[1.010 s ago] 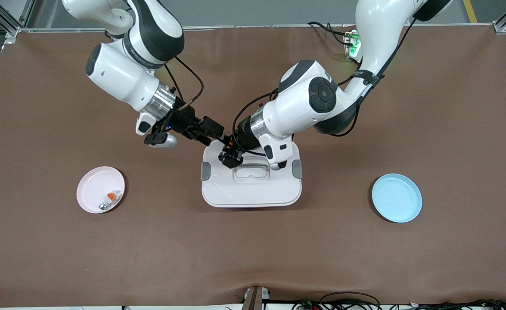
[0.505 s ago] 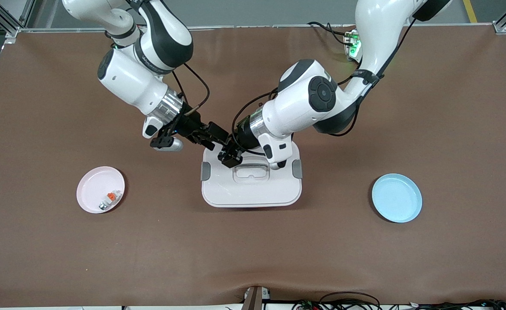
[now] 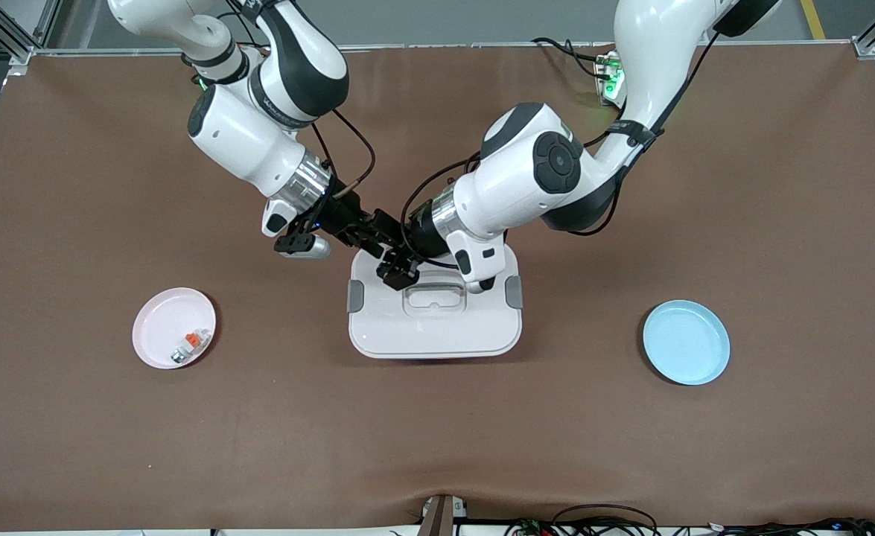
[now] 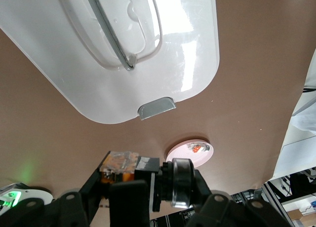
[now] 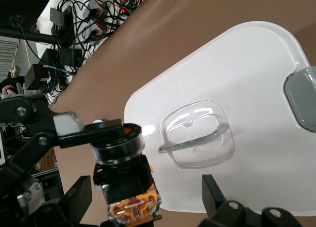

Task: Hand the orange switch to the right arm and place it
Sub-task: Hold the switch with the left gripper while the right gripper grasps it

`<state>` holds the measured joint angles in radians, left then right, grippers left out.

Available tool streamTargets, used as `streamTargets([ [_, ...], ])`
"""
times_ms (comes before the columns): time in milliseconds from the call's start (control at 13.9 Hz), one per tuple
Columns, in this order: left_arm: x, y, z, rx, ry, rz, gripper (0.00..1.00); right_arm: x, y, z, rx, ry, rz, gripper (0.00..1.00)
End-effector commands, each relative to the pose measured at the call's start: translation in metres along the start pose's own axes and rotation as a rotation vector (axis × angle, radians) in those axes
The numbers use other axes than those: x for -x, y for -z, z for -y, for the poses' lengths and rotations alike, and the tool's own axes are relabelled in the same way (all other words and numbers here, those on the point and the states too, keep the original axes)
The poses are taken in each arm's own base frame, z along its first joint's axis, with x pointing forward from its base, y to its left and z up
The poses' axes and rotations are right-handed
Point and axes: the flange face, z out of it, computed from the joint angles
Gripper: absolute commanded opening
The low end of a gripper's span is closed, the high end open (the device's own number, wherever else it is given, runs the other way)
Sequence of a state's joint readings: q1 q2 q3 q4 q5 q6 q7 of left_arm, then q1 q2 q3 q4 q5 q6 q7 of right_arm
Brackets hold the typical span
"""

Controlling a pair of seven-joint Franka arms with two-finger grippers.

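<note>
Both arms meet over the arm-side edge of the white rounded-square plastic lid with a clear recessed handle and grey side clips [image 3: 407,339]. The left gripper [image 3: 398,269] is clamped on the tiny black-bodied orange switch with a round cap [image 5: 123,160], holding it in the air above that lid. The right gripper [image 3: 371,237] sits right at the switch with its jaws wide apart, one finger [image 5: 217,195] on either side of the body, not yet closed on it. The pale pink round plate [image 3: 156,345] toward the right arm's end holds a small whitish-silver piece with an orange tab [image 3: 190,345]. The light blue round plate [image 3: 686,342] sits toward the left arm's end.
</note>
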<state>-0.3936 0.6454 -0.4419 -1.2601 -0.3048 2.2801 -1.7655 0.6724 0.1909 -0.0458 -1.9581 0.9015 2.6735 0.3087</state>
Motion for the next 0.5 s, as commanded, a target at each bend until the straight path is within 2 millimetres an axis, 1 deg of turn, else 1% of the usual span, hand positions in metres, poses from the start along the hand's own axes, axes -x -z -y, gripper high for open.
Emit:
streamTargets([
  [0,0.0042,-0.0002,-0.0032,0.009,0.016,0.021,0.0,0.0013,0.0016,0.0052,-0.018,-0.018,0.004,0.88],
  [72,0.0042,-0.0002,-0.0032,0.009,0.015,0.021,0.0,0.0011,0.0022,0.0066,-0.019,-0.015,0.004,0.8],
  [144,0.0042,-0.0002,-0.0032,0.009,0.015,0.021,0.0,0.0009,0.0017,0.0067,-0.02,-0.015,0.004,0.67],
  [216,0.005,-0.0003,-0.0028,0.009,0.014,0.022,0.0,0.0007,0.0021,0.0074,-0.021,-0.016,0.004,0.52],
  [289,0.0056,0.0006,-0.0029,0.01,0.013,0.022,0.0,0.0005,0.0036,0.0094,-0.025,-0.014,0.002,0.33],
  [361,0.0056,0.0006,-0.0029,0.01,0.013,0.022,0.0,0.0001,0.0038,0.0109,-0.027,-0.015,0.002,0.09],
  [433,0.0056,0.0006,-0.0029,0.01,0.015,0.022,0.0,0.0001,0.0038,0.0109,-0.027,-0.021,0.003,0.0],
])
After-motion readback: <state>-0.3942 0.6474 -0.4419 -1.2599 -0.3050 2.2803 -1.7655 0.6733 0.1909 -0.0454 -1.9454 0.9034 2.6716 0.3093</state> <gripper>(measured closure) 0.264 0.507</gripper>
